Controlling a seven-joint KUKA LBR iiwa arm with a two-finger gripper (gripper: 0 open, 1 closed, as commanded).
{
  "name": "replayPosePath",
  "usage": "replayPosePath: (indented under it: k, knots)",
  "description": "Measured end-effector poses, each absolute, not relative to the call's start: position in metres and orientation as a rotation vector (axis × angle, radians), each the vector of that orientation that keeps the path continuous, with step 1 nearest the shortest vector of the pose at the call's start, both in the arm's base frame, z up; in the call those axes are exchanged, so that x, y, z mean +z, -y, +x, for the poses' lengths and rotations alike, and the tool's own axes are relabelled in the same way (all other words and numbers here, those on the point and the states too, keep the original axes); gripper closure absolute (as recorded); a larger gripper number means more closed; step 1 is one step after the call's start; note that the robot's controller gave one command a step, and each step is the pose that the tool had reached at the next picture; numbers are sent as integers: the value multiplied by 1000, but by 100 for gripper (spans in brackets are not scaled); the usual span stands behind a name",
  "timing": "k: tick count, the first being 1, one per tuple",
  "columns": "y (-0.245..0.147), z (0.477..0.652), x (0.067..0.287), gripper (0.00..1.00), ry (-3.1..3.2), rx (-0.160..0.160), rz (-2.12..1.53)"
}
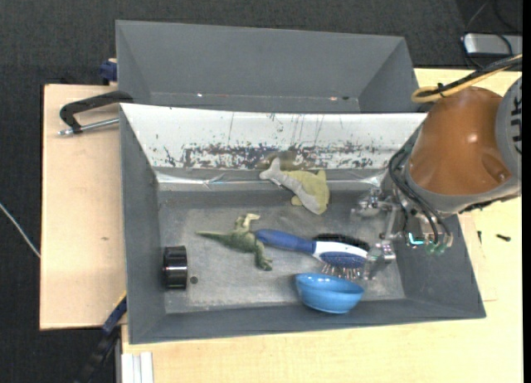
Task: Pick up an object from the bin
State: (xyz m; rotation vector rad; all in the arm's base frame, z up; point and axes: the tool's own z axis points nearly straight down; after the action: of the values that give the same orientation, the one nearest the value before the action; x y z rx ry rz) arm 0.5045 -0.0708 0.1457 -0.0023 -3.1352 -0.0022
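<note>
Five things are lying loose on the floor of the grey metal bin (pixel 139 232). Nearest the gripper (pixel 382 239) is a brush (pixel 314 248), sitting right of centre on the floor. Its long axis is running left to right, dipping slightly toward the right. Its smooth blue handle is pointing left, and its white and blue head, with bristles showing on the near side, is pointing right at the gripper. The gripper is hanging low at the bin's right side, just beside that head, under the arm's rounded orange cover (pixel 460 145). Whether it is open or closed I cannot tell, nor whether it is touching the brush.

The handle's left end is meeting a thin green toy lizard (pixel 243 242), which is stretching its tail left. A shallow, glossy blue bowl (pixel 329 293) is sitting just in front of the brush head, against the near wall. A soft beige plush fish (pixel 297 184) is leaning at the back wall. A short black cylinder (pixel 174 267) is standing well apart in the near left corner.
</note>
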Motion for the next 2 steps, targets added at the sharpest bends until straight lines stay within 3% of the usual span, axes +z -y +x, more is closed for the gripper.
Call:
replayPosePath:
  k: [1,2]
  knots:
    - [36,502,71,0,3148,-3,108]
    - [37,503,74,100,3152,0,107]
